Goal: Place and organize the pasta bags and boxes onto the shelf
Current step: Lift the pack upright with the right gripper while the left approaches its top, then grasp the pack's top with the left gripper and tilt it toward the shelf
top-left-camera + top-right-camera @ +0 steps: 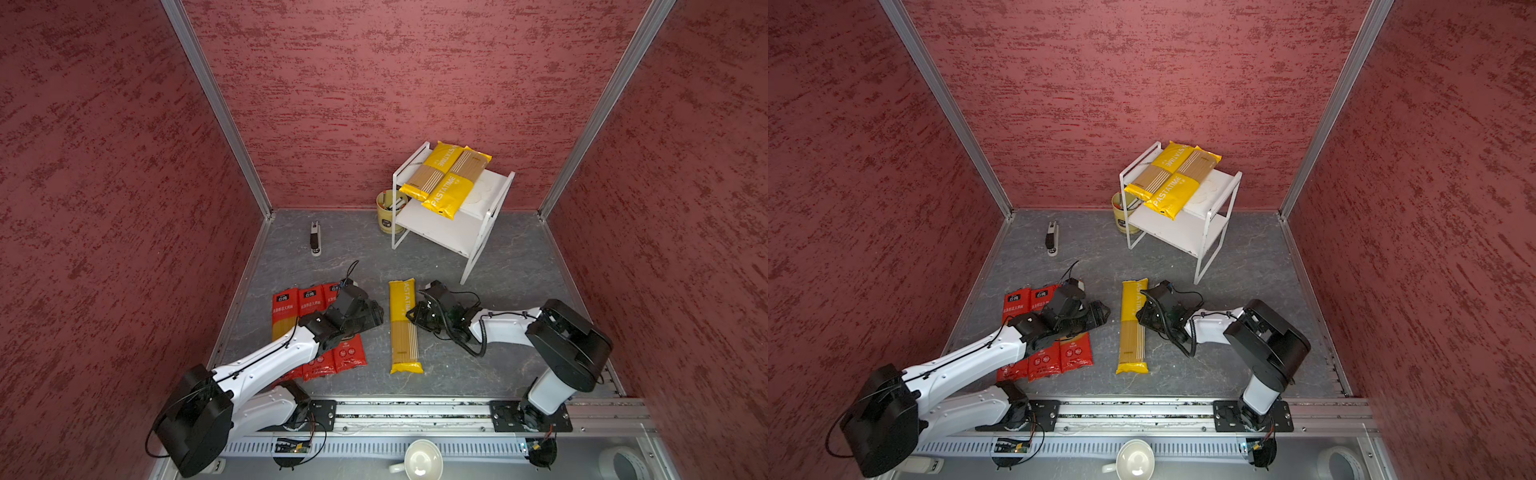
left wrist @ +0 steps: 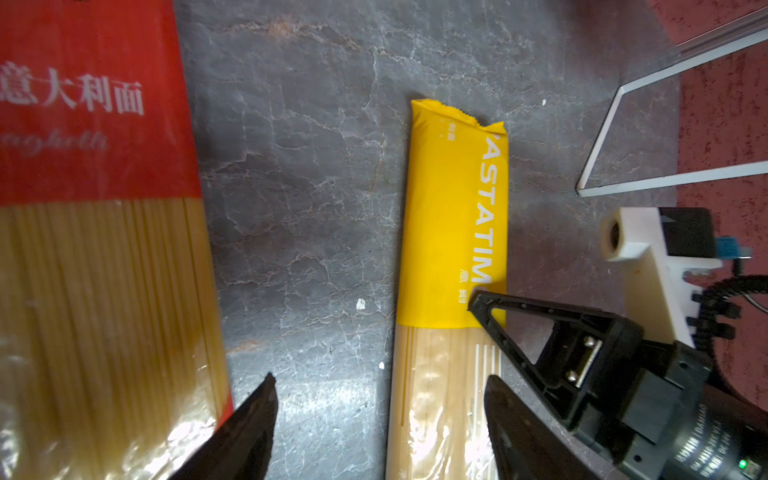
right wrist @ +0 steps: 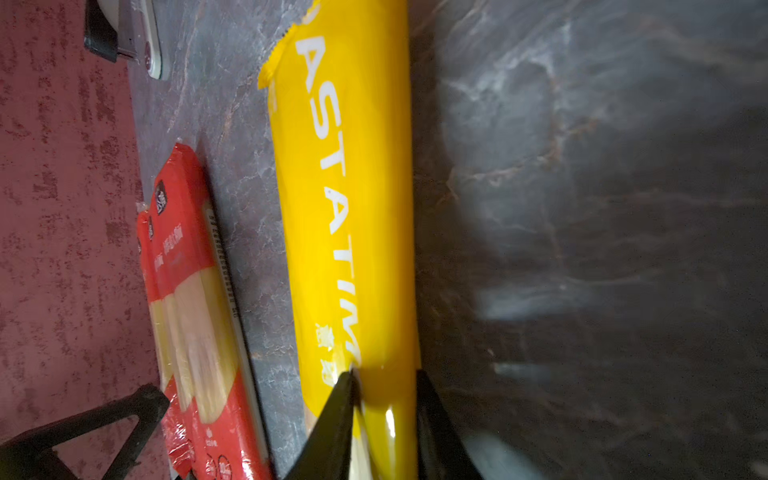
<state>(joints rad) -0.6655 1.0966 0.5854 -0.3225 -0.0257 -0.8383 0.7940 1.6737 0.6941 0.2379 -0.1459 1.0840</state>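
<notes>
Two yellow packs [image 1: 453, 187] lie side by side, at a slant, on the top board of the white shelf [image 1: 494, 187], which stands near the back wall. Their near ends stick out past the board's front edge. The lower board is bare. A yellow cup [image 1: 388, 212] stands just beside the shelf on its left.

A third yellow pack [image 1: 403, 328] lies flat on the grey table [image 1: 498, 352], between the two arms in both top views, with its "PASTATIME" end pointing to the back. The right claw [image 3: 385, 374] comes at it from the right side. Its jaws are nearly closed and pinch the pack's long edge where the yellow print meets the tan panel, one fingertip [image 3: 349, 386] on top of the wrapper. The pack is not lifted.

Three red packs [image 1: 286, 316] lie in a row, touching each other, on the left of the table, partly under the left arm. The left claw [image 2: 380, 386] hangs over the strip of table between the rightmost red pack and the third yellow pack. Its jaws are spread wide and hold nothing.
</notes>
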